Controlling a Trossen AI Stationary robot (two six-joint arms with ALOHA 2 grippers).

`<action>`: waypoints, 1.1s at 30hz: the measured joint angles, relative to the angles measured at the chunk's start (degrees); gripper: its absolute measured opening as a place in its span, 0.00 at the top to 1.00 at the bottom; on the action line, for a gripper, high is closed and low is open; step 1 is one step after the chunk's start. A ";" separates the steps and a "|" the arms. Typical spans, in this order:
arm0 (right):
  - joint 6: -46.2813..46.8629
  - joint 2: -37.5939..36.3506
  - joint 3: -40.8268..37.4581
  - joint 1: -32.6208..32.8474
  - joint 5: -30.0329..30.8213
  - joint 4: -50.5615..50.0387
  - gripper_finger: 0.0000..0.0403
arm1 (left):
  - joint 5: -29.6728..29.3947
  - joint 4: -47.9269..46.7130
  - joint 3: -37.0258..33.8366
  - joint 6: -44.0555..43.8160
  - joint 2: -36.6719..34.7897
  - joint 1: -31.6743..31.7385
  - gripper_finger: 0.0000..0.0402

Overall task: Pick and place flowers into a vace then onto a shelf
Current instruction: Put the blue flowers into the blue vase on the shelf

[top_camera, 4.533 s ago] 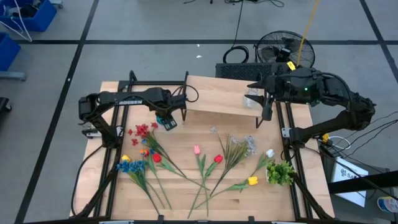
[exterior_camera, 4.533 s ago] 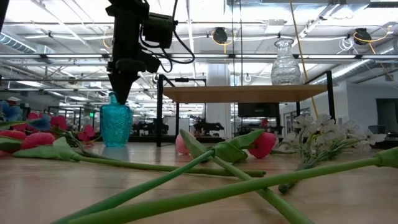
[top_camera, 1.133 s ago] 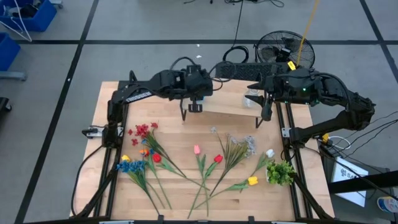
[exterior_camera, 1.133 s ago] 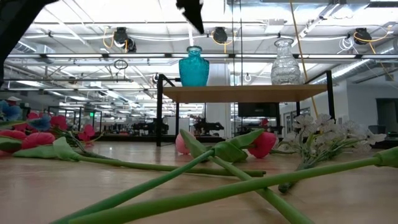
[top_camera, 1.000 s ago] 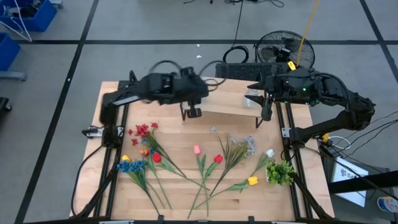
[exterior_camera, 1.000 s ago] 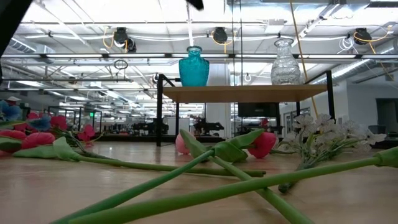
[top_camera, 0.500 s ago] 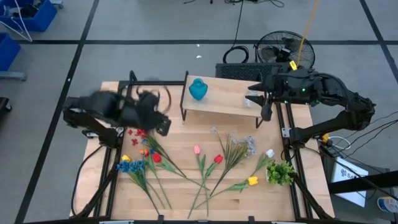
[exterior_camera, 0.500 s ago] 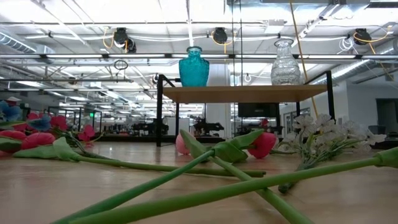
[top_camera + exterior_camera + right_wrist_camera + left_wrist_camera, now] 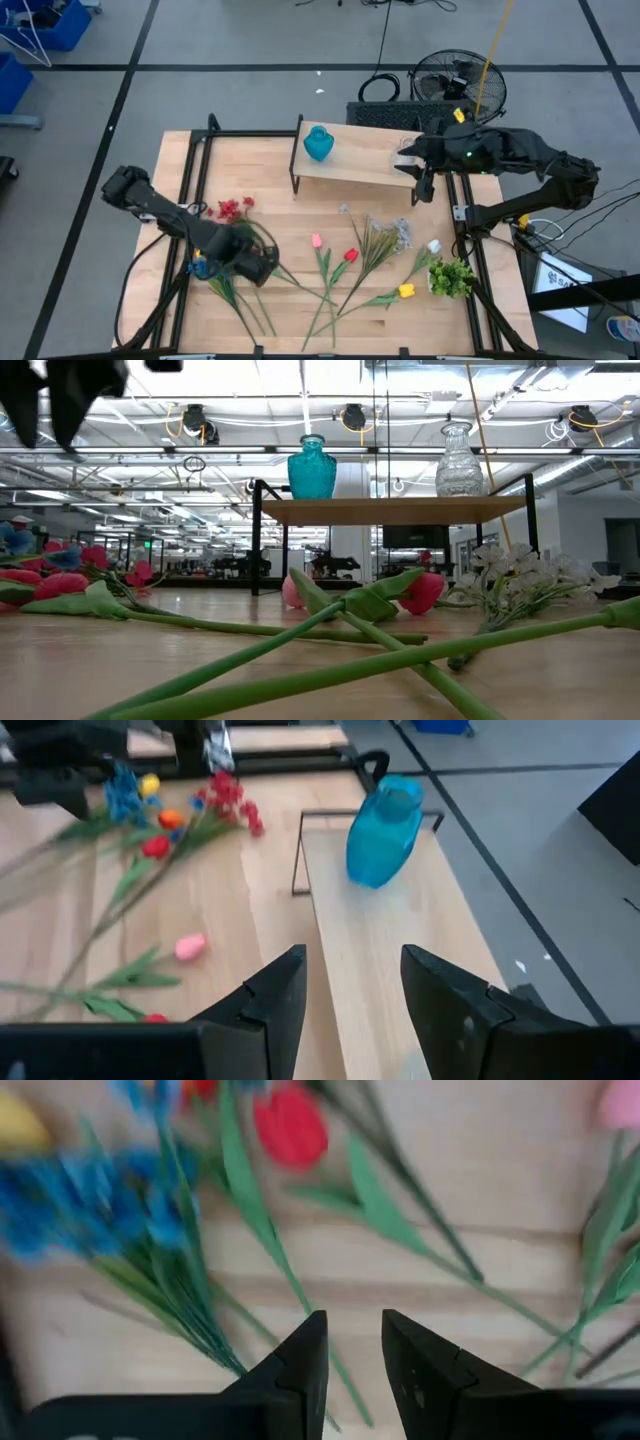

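Since the earlier frames the left hand [image 9: 262, 268] has swung off the shelf [image 9: 355, 170], leaving the blue vase [image 9: 318, 143] standing at its left end, and now hovers low over the lower left of the surface [image 9: 300, 215]. Its fingers [image 9: 305, 1360] stand slightly apart, holding nothing. The flowers [image 9: 330, 262] lie fanned across the lower half of the surface, stems converging toward the bottom centre; directly beneath the left hand run the green stems of the blue and red blooms [image 9: 290, 1125], long axis slanting from upper left to lower right in the high view. The left arm is clearly nearer. Bare wood beside these stems looks wide enough for fingertips. The right hand [image 9: 345, 985], open and empty, waits above the shelf's right end beside the clear vase [image 9: 458, 460].
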 joint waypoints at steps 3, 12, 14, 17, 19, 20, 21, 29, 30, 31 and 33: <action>-0.48 -0.04 -2.23 0.00 -0.02 1.89 0.61 | 1.58 0.73 -2.79 -8.04 0.16 -2.94 0.75; 0.72 -0.04 -3.20 0.00 -0.04 6.12 0.61 | 11.18 3.48 -10.70 -12.50 0.07 -8.62 0.75; 0.67 -0.07 -3.20 0.00 -0.04 6.10 0.61 | 9.69 5.55 -12.66 -12.44 0.06 -9.08 0.75; 0.55 -0.07 -3.20 0.00 -0.04 6.10 0.61 | 7.95 8.32 -16.35 -11.63 0.07 -9.22 0.75; -0.22 -0.07 -3.20 0.00 -0.04 6.12 0.61 | 7.81 10.14 -19.02 -11.62 0.07 -9.20 0.75; -0.49 -0.07 -3.20 0.00 -0.04 6.12 0.61 | 7.83 10.69 -20.28 -11.51 0.07 -9.20 0.75; -0.55 -0.07 -3.20 0.00 -0.04 6.12 0.61 | 7.81 10.81 -21.42 -11.39 0.07 -9.20 0.75; -0.06 -0.07 -3.20 0.00 -0.04 8.14 0.61 | 4.49 18.06 -26.89 -6.57 0.06 -9.00 0.89; 0.17 -0.07 -3.20 0.00 -0.04 8.47 0.61 | 3.75 19.11 -27.30 -5.83 0.00 -9.03 0.94; 0.27 -0.07 -3.20 0.00 -0.04 8.67 0.61 | 2.96 19.89 -27.52 -5.17 -0.04 -9.05 0.96; 0.25 -0.07 -3.20 0.00 -0.04 8.99 0.61 | 1.66 20.92 -27.48 -4.60 -0.55 -9.07 0.97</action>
